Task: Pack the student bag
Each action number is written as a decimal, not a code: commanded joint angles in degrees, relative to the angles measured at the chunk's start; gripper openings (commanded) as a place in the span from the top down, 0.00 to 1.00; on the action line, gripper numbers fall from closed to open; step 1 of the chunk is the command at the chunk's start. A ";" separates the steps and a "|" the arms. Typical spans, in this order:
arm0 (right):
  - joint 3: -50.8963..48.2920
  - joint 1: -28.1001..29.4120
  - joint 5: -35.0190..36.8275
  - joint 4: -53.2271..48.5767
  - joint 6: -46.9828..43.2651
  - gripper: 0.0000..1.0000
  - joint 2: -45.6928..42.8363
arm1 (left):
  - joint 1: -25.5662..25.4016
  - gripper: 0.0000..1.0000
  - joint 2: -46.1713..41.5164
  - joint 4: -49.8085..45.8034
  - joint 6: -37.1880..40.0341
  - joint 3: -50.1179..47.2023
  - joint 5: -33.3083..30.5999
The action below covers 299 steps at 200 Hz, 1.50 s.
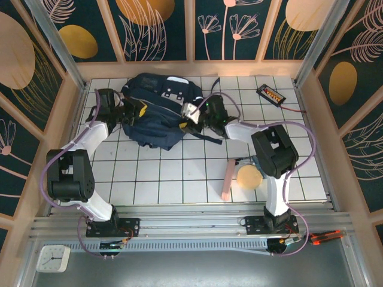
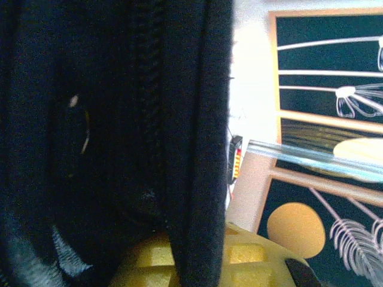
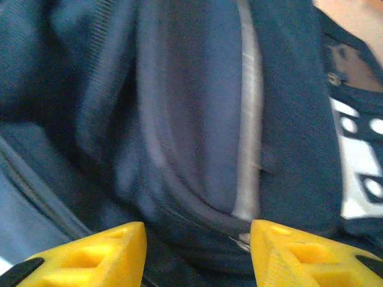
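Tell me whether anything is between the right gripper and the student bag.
Nothing visible does. The right gripper, jaws open, faces the navy fabric of the student bag close up, no other object between.

White tiled table, student bag atop

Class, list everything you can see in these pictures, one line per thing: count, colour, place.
bag: one, dark navy with pale patches, far middle of the table
table: one, white tiles, under the bag
device: one, small, black with an orange-yellow face, far right of the table
stick: one, pink, near right of the table
round thing: one, tan, right beside the stick
clock: one, white, near-left corner, off the tiles
tool: one, orange, near-right edge, too small to identify
left end effector: one, yellow fingers, shut on the bag's left side
right end effector: one, yellow fingers, open, at the bag's right side
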 commanded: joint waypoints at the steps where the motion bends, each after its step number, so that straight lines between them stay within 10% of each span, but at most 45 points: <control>1: -5.64 7.58 5.09 2.88 -4.69 0.51 -2.84 | 0.18 1.00 -3.93 18.26 -11.41 -3.57 0.65; 33: -9.48 11.18 12.79 2.06 -7.47 0.49 -5.51 | 0.18 1.00 -5.04 23.10 -15.63 -6.88 -1.56; 124: -3.83 -9.59 1.08 -3.52 -9.96 0.45 -9.73 | 1.78 1.00 -7.95 3.76 3.67 2.01 12.53; 299: 16.72 -6.83 0.05 -21.91 -20.10 0.47 12.45 | 3.19 1.00 -11.98 2.88 6.78 -4.39 17.23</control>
